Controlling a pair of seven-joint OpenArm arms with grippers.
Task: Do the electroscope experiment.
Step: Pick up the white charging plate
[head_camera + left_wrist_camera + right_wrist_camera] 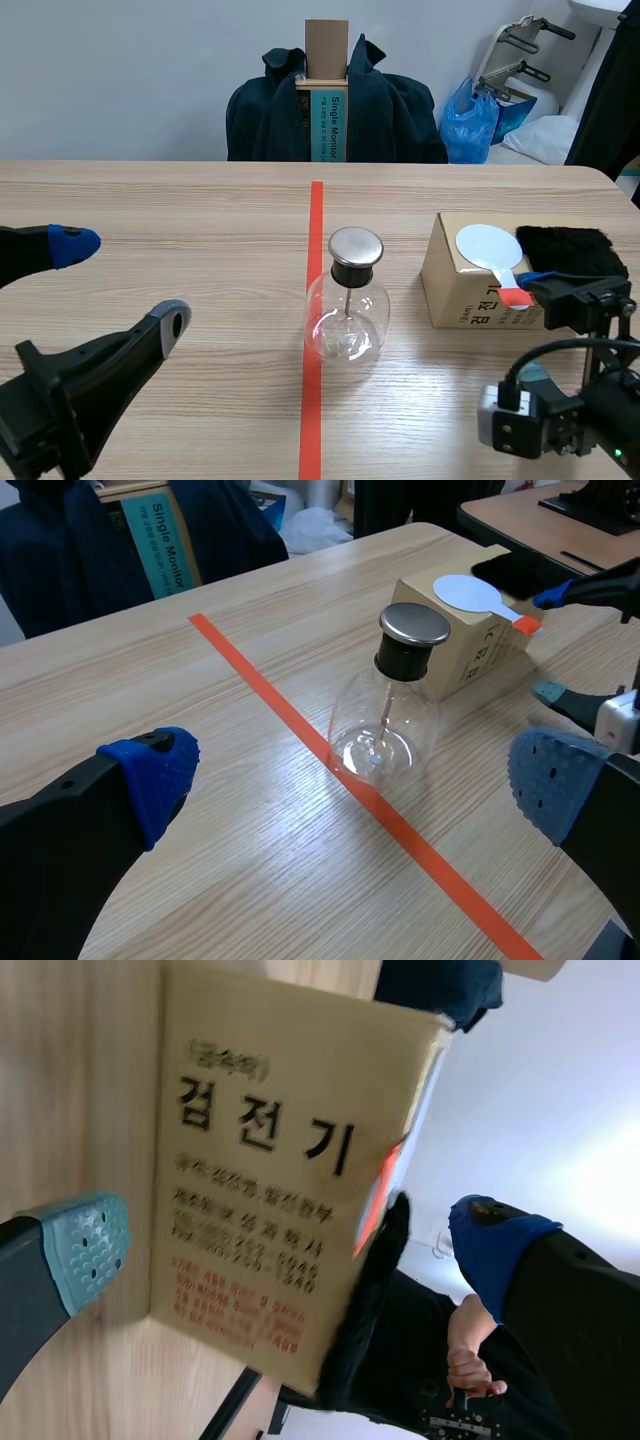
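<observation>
The electroscope, a clear glass flask (346,318) with a round metal cap (356,245), stands on the orange-red line at mid-table. My left gripper (125,282) is open, well to the left of the flask (385,720) and facing it. At the right a cardboard box (462,290) carries a white disc paddle (488,245) with a red handle (515,296) and a black fur cloth (565,255). My right gripper (537,332) is open and turned on its side at the box's near right end. Its upper fingertip is next to the red handle (385,1185).
A chair draped with a dark jacket (390,110) and a tall boxed item (326,100) stand beyond the table's far edge. A blue bag (475,120) lies behind at the right. The table's right corner (610,180) is near the box.
</observation>
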